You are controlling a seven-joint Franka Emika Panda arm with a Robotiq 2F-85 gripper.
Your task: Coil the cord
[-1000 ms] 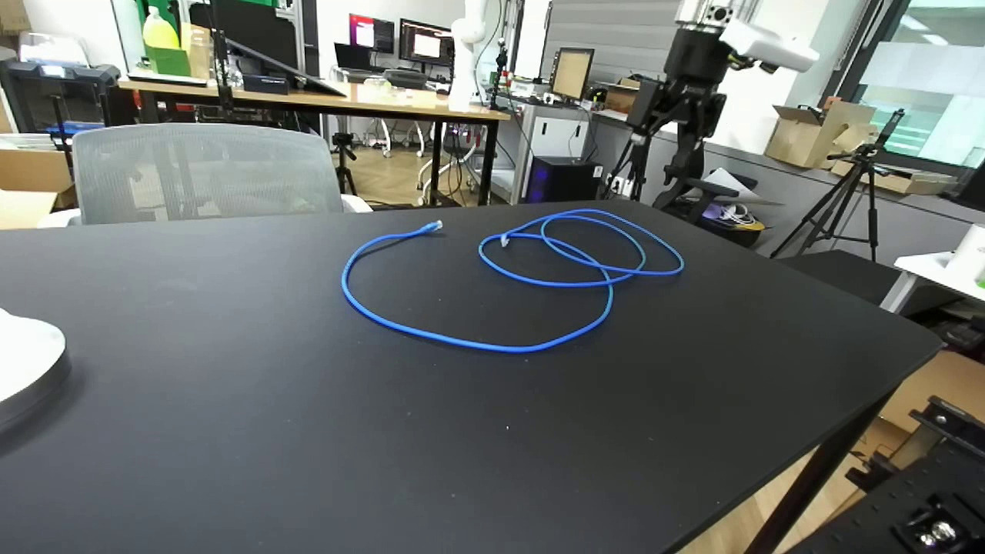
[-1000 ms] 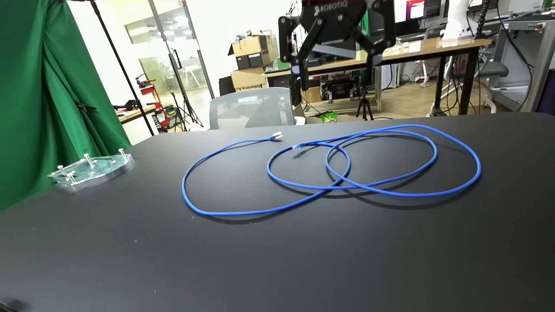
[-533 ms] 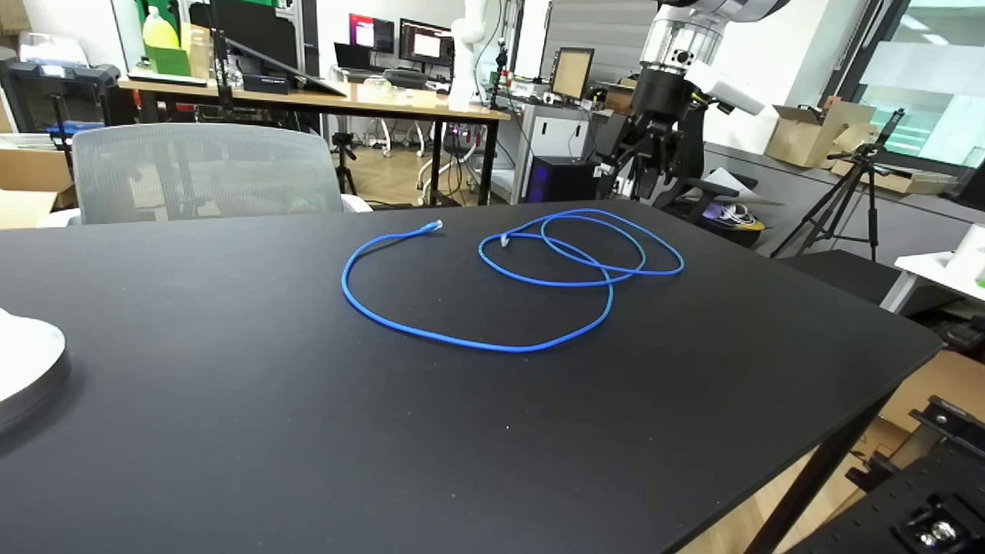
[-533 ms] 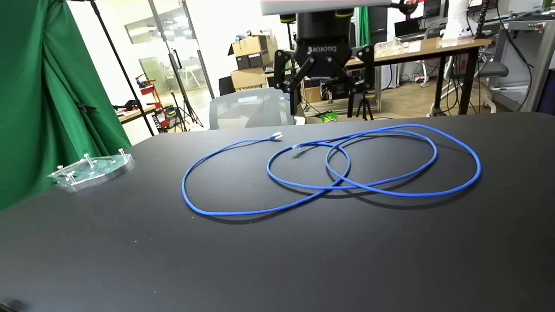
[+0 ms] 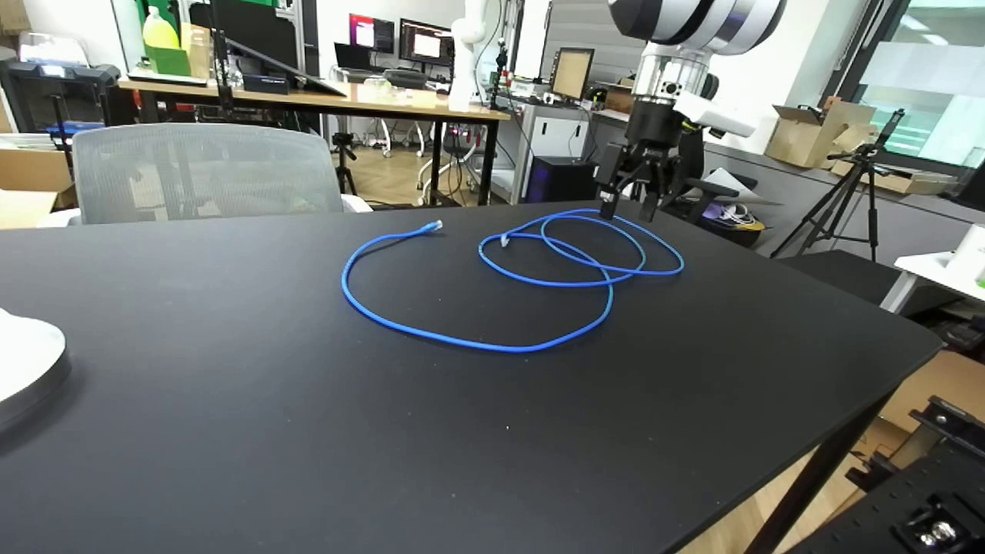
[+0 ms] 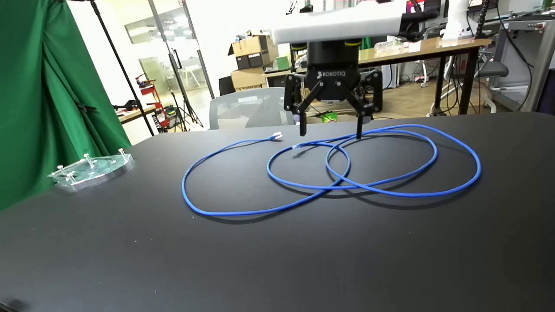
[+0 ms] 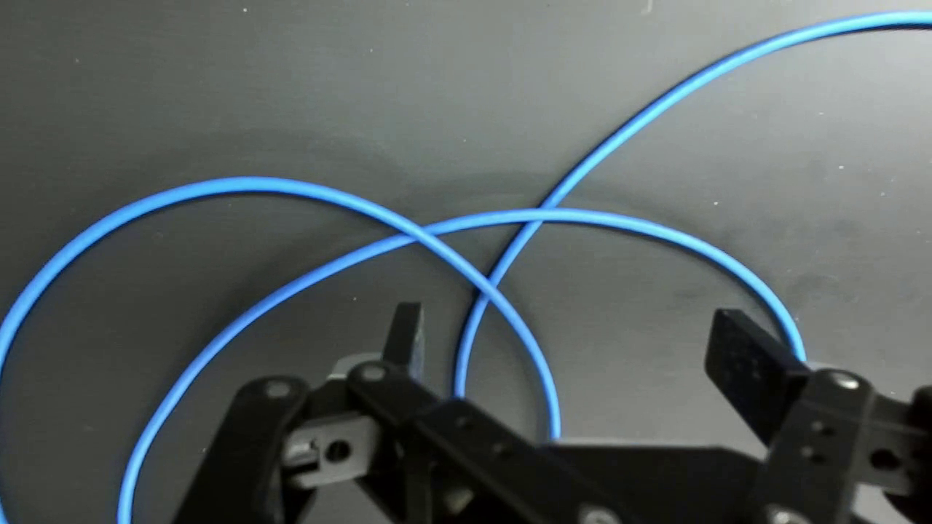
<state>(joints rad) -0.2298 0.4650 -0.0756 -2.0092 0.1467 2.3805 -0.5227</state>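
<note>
On the black tabletop (image 6: 277, 260) the blue Ethernet cable (image 6: 336, 187) lies in overlapping loops, partly under the wide-parted Robotiq gripper (image 6: 331, 132), which might, closing at a crossing, pinch two strands.

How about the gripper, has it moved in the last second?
Yes, downward: in an exterior view the gripper now sits lower against the gray chair.

Dark-banded white arm (image 5: 677, 19); silvery collar (image 5: 671, 75) toward its 7 o'clock; long white bar (image 6: 338, 28), black cable (image 6: 419, 17) at its 3 o'clock end; black pincer (image 6: 331, 132) with white ROBOTIQ lettering (image 6: 331, 74) at 12 o'clock, round metallic screws (image 7: 373, 372).
</note>
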